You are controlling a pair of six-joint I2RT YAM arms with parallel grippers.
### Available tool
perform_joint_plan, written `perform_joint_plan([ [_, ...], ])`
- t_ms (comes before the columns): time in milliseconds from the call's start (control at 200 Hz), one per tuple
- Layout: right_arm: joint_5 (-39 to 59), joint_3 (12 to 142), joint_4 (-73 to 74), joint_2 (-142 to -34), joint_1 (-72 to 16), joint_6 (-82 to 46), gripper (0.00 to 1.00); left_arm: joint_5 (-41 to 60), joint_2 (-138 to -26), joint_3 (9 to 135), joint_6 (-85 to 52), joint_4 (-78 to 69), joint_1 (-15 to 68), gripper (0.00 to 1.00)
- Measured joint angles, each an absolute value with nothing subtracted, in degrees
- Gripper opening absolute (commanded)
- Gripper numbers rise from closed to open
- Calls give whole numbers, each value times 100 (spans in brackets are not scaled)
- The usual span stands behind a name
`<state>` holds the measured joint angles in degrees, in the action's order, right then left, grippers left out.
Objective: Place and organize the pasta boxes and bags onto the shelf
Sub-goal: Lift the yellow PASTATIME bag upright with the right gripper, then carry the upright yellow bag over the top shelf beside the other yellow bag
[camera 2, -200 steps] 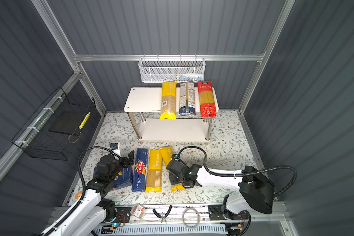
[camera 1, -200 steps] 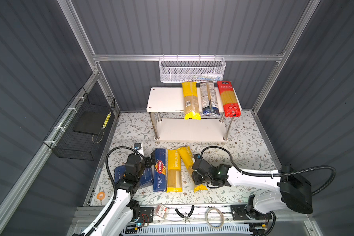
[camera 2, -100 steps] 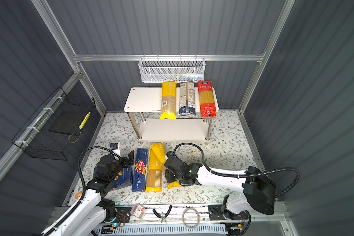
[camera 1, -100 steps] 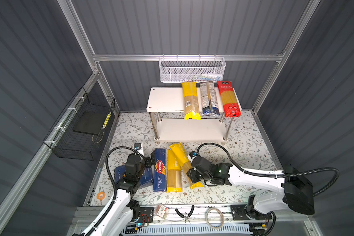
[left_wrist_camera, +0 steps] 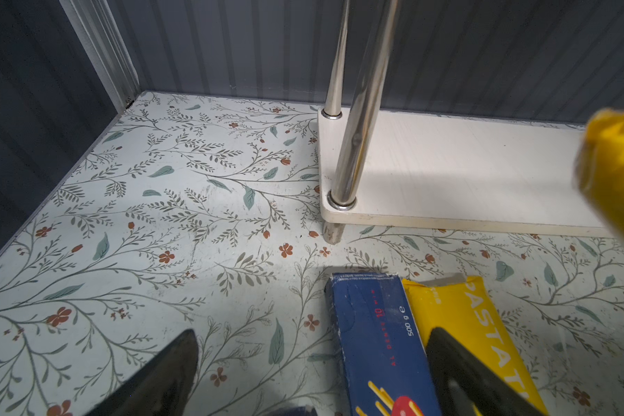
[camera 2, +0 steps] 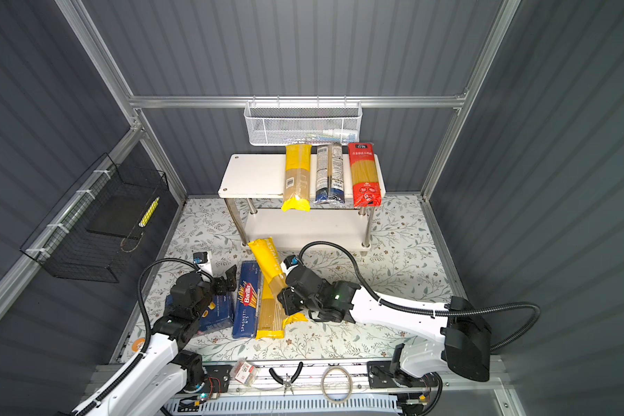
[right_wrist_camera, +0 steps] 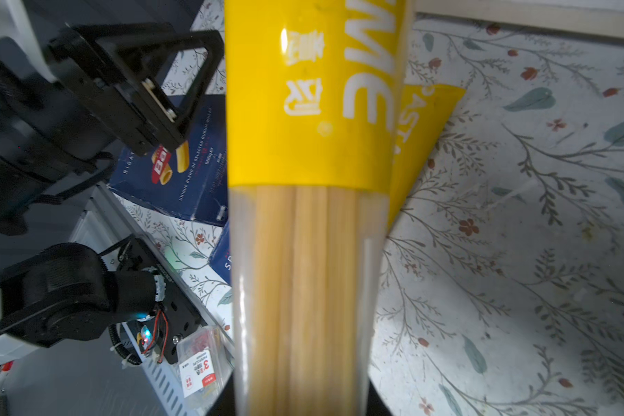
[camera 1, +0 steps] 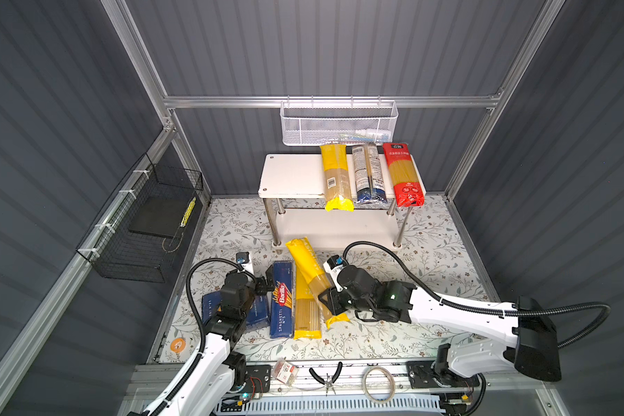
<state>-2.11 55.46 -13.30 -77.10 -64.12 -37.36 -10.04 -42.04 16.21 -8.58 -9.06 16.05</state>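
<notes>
My right gripper [camera 1: 330, 300] [camera 2: 285, 299] is shut on a yellow spaghetti bag [camera 1: 305, 263] [right_wrist_camera: 310, 180], holding it tilted above a second yellow bag [camera 1: 305, 313] that lies on the floor. Left of that bag lies a blue Barilla spaghetti box [camera 1: 281, 299] [left_wrist_camera: 375, 335]. A blue rigatoni box [camera 2: 217, 313] sits partly under my left arm. The left gripper [camera 1: 263, 284] [left_wrist_camera: 312, 360] hangs open with nothing between its fingers. In both top views the white two-level shelf [camera 1: 292, 174] carries a yellow bag [camera 1: 335, 176], a blue bag [camera 1: 368, 173] and a red bag [camera 1: 402, 173] on top.
A white mesh basket [camera 1: 339, 124] hangs on the back wall above the shelf. A black wire basket [camera 1: 148, 223] hangs on the left wall. Pliers [camera 1: 326, 376], a small packet [camera 1: 285, 371] and a wire coil [camera 1: 377, 383] lie on the front rail.
The right gripper has lifted the yellow bag off the floor and swung its far end left, across the other yellow bag. The left arm has stayed still.
</notes>
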Motion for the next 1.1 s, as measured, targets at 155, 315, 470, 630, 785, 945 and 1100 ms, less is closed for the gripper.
perform_joint_plan([
  [155,-158,5898,-1387,-7701,-6429,-3640,21,-1004,-4204,1621,-858,-906,1605,99],
  [315,-148,6298,-1509,-7712,-6440,-3511,21,-1004,-4204,1621,-856,-906,1605,99],
  [470,-137,6748,-1643,-7808,-6449,-3385,21,-1004,-4204,1621,-858,-906,1605,99],
  [630,-134,7269,-1798,-7988,-6449,-3249,22,-1004,-4204,1621,-858,-906,1605,99],
  [785,-174,7819,-1984,-8261,-6451,-3122,23,-1004,-4204,1621,-856,-906,1605,99],
  [945,-344,8202,-2169,-8407,-6451,-3000,21,-1004,-4204,1621,-856,-906,1605,99],
  [1100,-587,8440,-2187,-8458,-6449,-2867,20,-1004,-4209,1621,-858,-906,1605,99],
])
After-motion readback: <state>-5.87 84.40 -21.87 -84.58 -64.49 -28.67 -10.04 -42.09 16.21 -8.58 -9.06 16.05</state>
